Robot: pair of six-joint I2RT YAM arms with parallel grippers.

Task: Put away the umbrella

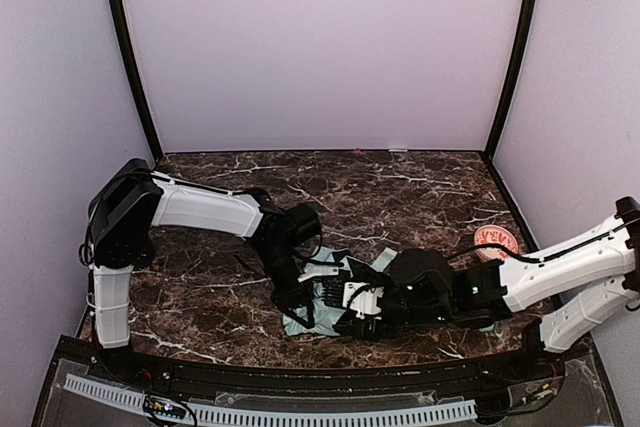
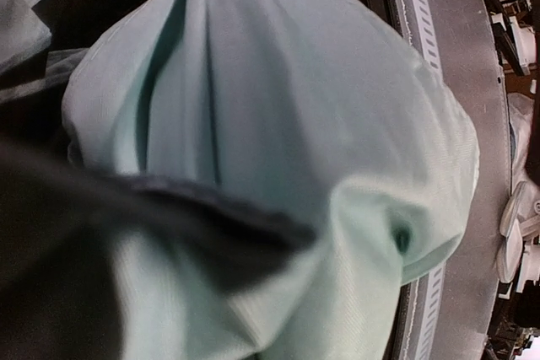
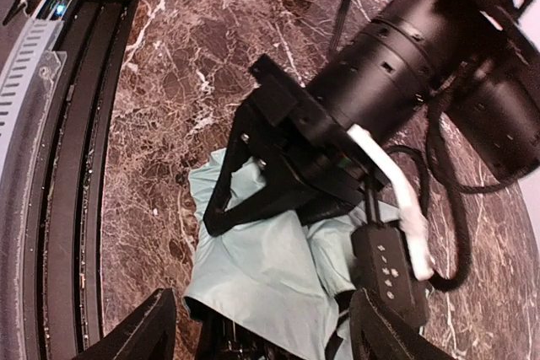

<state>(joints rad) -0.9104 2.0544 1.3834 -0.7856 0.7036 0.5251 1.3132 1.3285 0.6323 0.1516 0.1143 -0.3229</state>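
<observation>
The umbrella (image 1: 296, 325) lies crumpled on the marble table near the front middle, with pale mint fabric on top. In the right wrist view the umbrella (image 3: 270, 267) shows black lining and ribs under its near edge. Its handle end peeks out below the right arm, and its shaft is mostly hidden. My left gripper (image 1: 300, 309) reaches down onto it. In the right wrist view the left gripper (image 3: 215, 223) has its black fingers meeting at the tip on the fabric. Mint fabric (image 2: 295, 124) fills the left wrist view, and the fingers are not distinct there. My right gripper (image 3: 261, 339) is open, with its fingers (image 3: 139, 326) wide apart either side of the bundle.
A pink round object (image 1: 497, 242) sits on the table at the right, beside the right arm. A black rail with a white perforated strip (image 1: 300, 409) runs along the front edge. Purple walls enclose the back and sides.
</observation>
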